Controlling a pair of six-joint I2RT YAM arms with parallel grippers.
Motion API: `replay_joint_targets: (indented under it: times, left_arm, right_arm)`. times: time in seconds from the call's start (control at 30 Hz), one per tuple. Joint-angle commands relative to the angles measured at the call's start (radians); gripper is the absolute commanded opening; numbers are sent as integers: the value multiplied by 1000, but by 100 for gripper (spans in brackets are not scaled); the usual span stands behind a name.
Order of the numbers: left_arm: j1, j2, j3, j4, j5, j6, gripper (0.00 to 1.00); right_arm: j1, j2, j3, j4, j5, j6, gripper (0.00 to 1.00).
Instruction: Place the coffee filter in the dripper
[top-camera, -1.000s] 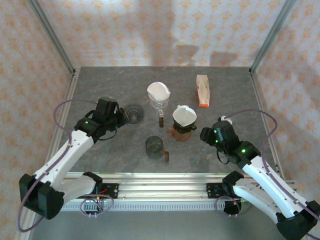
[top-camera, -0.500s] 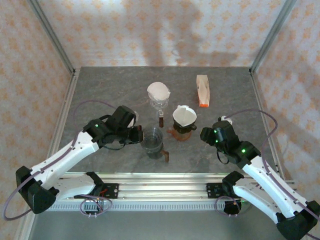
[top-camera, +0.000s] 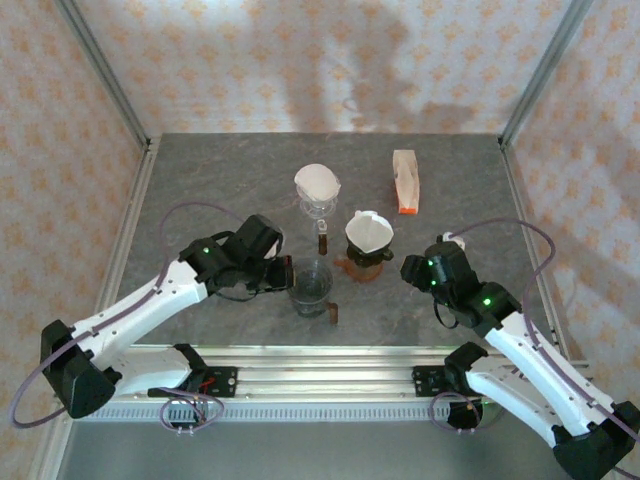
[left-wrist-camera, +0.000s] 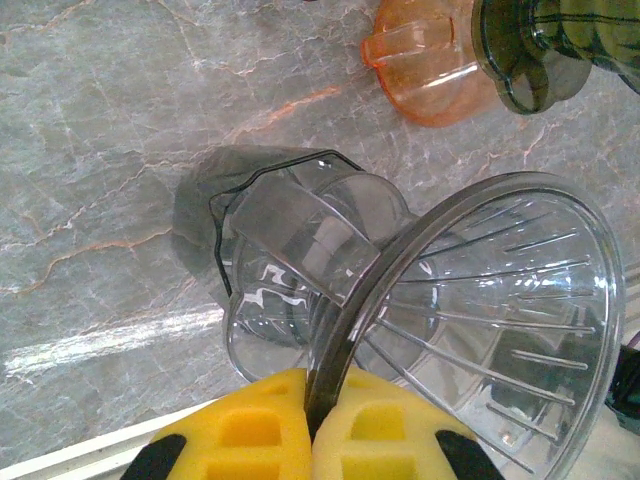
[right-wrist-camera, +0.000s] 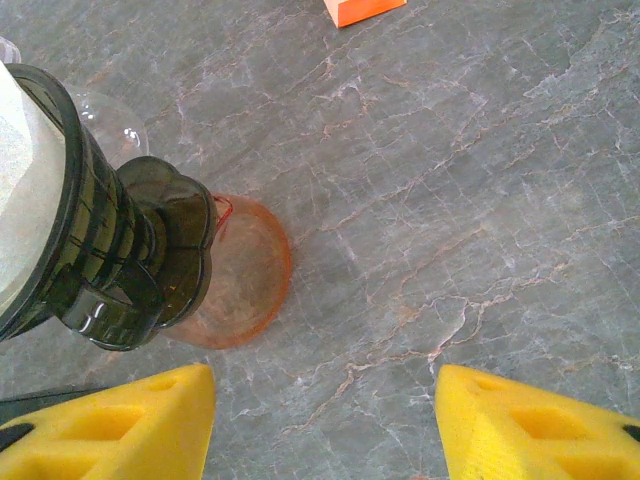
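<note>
From above, we see the left gripper (top-camera: 285, 275) pinched on the rim of an empty clear dripper (top-camera: 312, 276), held over the clear cup (top-camera: 313, 298) at the front. The right gripper (top-camera: 414, 268) hangs half-spread and empty beside the dark dripper (top-camera: 367, 254). One white coffee filter (top-camera: 318, 181) sits in the glass dripper (top-camera: 320, 208) at the rear and another in the dark dripper; a pale pack (top-camera: 404, 181) lies beyond. In the left wrist view the pads (left-wrist-camera: 250, 440) grip only a thin edge of rim and the dripper is tilted, so we judge it could pivot or slip and topple the cup. In the right wrist view the parted fingers (right-wrist-camera: 150, 420) stand over bare table (right-wrist-camera: 450, 200), and a careless reach could knock the dark dripper off its orange server (right-wrist-camera: 245, 280). A second ago the left arm held the dripper well to the left; the right arm has not moved.
</note>
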Motion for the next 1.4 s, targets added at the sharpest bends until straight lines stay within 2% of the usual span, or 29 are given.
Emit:
replay_joint_targets:
  times: [0.0, 0.27, 0.43, 0.5, 0.63, 0.8, 0.93, 0.97, 1.0, 1.1, 1.27, 1.37]
  left_arm:
    - [-2, 13, 16, 2, -33, 5, 0]
    - [-1, 11, 43, -55, -74, 31, 0]
    - [1, 12, 35, -38, -54, 18, 0]
    - [0, 16, 27, -33, -52, 12, 14]
    - [3, 3, 17, -37, -71, 5, 35]
    - [20, -43, 45, -56, -109, 16, 64]
    - [31, -103, 113, -75, -198, 61, 87]
    - [31, -126, 118, -66, -226, 68, 96]
    - [32, -148, 117, -52, -255, 73, 99]
    - [31, -215, 80, 2, -325, 86, 100]
    - [31, -345, -71, 111, -414, 83, 100]
    - [31, -397, -149, 157, -428, 67, 100]
  right_arm:
    - [-4, -14, 16, -25, 30, -3, 60]
    - [-5, -22, 16, -28, 33, -4, 60]
    - [-5, -21, 13, -28, 31, -3, 61]
    - [-5, -24, 14, -28, 27, -2, 61]
    - [-4, -33, 19, -37, 28, -1, 62]
    - [-5, -33, 19, -37, 23, 0, 67]
    - [-4, 1, 40, -34, 54, -17, 68]
    - [-5, 21, 55, -31, 77, -31, 68]
    - [-6, 50, 75, -25, 102, -49, 68]
    - [-45, 155, 161, -6, 127, -105, 67]
    - [-251, 360, 306, 67, 0, -183, 61]
    - [-295, 537, 431, 74, 1, -245, 51]
